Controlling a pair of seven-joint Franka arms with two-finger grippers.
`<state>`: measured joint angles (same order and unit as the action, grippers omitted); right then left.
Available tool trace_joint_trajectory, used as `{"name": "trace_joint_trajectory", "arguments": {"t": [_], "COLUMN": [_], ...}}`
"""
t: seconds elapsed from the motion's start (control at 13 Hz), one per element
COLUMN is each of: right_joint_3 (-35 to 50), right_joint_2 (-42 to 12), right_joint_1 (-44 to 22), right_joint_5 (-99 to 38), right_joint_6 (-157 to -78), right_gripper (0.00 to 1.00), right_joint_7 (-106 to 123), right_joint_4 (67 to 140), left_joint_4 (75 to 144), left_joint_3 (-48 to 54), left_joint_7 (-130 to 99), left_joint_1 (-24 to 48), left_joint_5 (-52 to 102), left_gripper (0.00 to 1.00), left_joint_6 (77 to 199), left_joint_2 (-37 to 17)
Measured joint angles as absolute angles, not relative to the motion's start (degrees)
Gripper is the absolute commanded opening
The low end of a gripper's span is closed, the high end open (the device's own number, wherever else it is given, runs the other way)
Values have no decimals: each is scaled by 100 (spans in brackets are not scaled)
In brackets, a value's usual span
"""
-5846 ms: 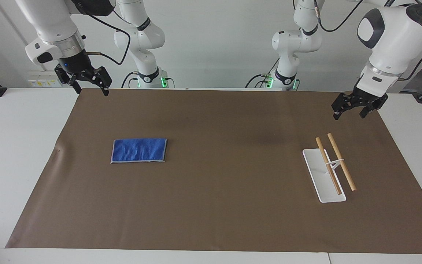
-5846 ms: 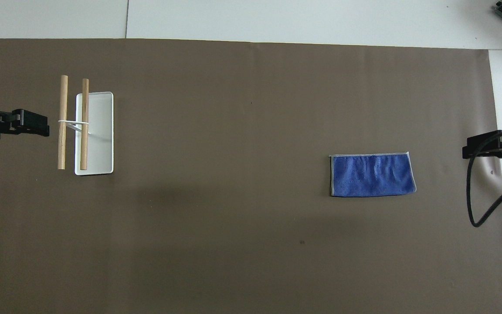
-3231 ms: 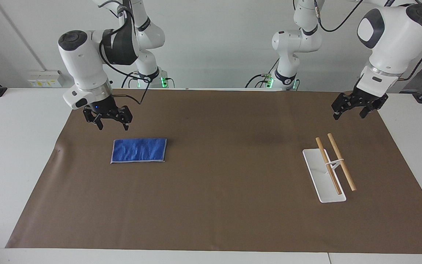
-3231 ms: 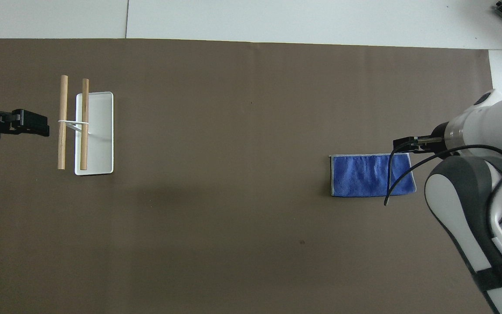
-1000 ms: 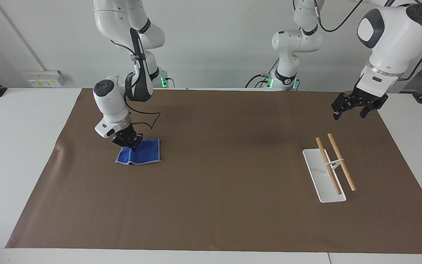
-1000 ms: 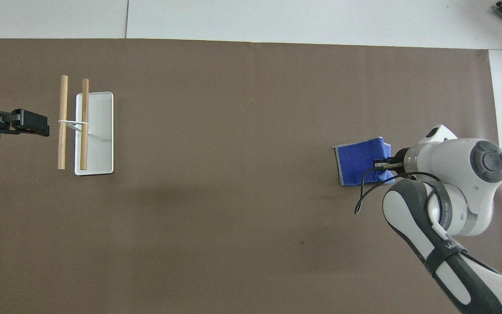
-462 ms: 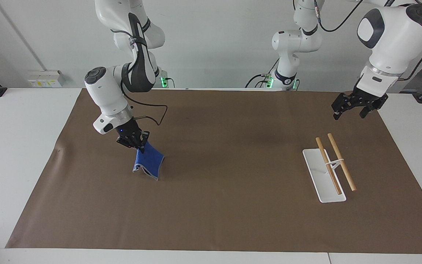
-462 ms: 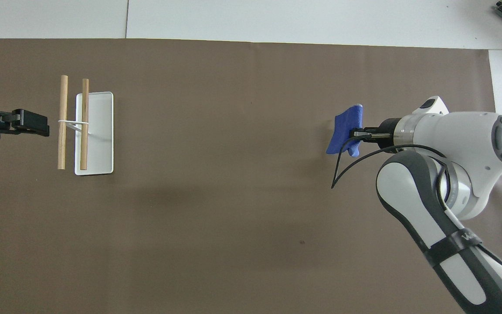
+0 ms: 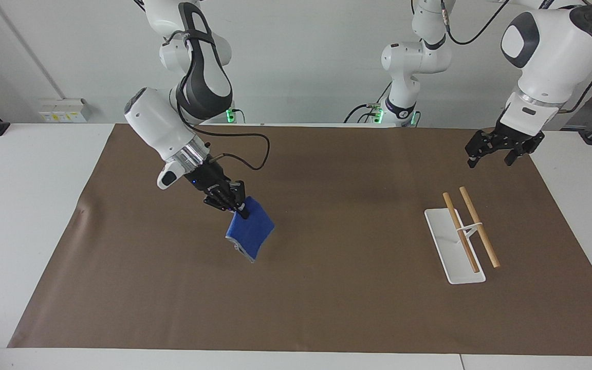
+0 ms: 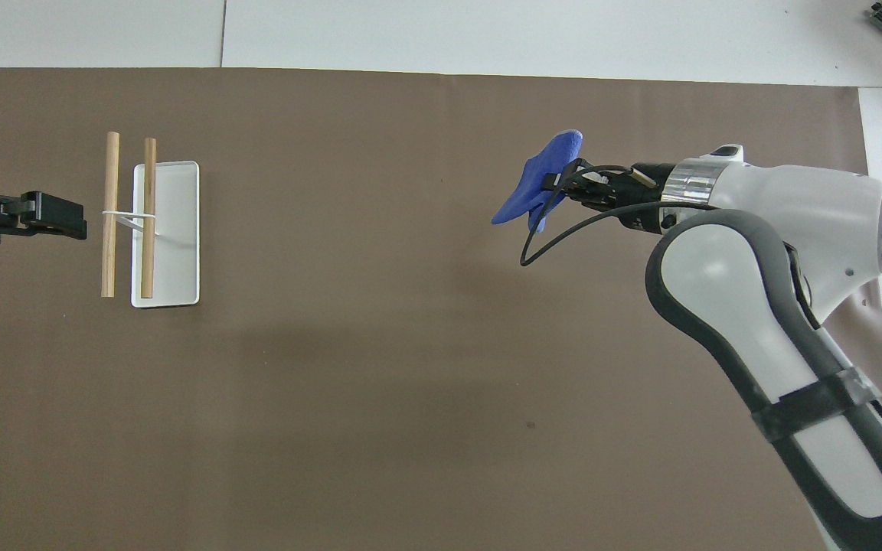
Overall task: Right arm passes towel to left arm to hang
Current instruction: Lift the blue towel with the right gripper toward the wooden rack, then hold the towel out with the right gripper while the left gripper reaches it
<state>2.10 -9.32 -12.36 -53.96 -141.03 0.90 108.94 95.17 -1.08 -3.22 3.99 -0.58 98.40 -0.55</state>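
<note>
Blue towel (image 9: 250, 231) hangs clear of the brown mat (image 9: 327, 308), pinched near its middle by the right gripper (image 9: 237, 208), jaws clamped on it. Risk: so small a bite may slip during handover. White tray (image 9: 442, 231) carries only its two-dowel rack (image 9: 470, 227). Left gripper (image 9: 491, 154) waits above, jaws apart.

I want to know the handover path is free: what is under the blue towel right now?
Only bare brown mat shows under the towel, which hangs clear of it from the shut right gripper. No object is visible there. The towel's lower face is hidden.
</note>
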Motion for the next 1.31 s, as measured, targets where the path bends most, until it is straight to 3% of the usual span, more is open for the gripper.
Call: {"name": "trace_joint_trajectory", "arguments": {"t": [0.38, 0.92, 1.31], "right_joint_3": [242, 244, 233], "right_joint_2": [-1049, -1116, -1128], "right_joint_1": [-2297, -2946, -3019], "right_joint_5": [-7273, -9140, -9216], "right_joint_6": [-15114, -15702, -15799], "right_gripper": [0, 0, 0], "right_joint_7": [-1067, -2096, -2157], "right_joint_4": [10678, 10360, 10354], "left_joint_4": [9517, 9517, 9535], "left_joint_3": [-108, -98, -100], "left_joint_7": [-322, -325, -451], "left_joint_1": [399, 399, 399], "left_joint_5": [-58, -58, -58], "left_gripper": [100, 100, 100], "left_joint_6": [9840, 9837, 9557], "left_joint_2": [-55, -55, 50]}}
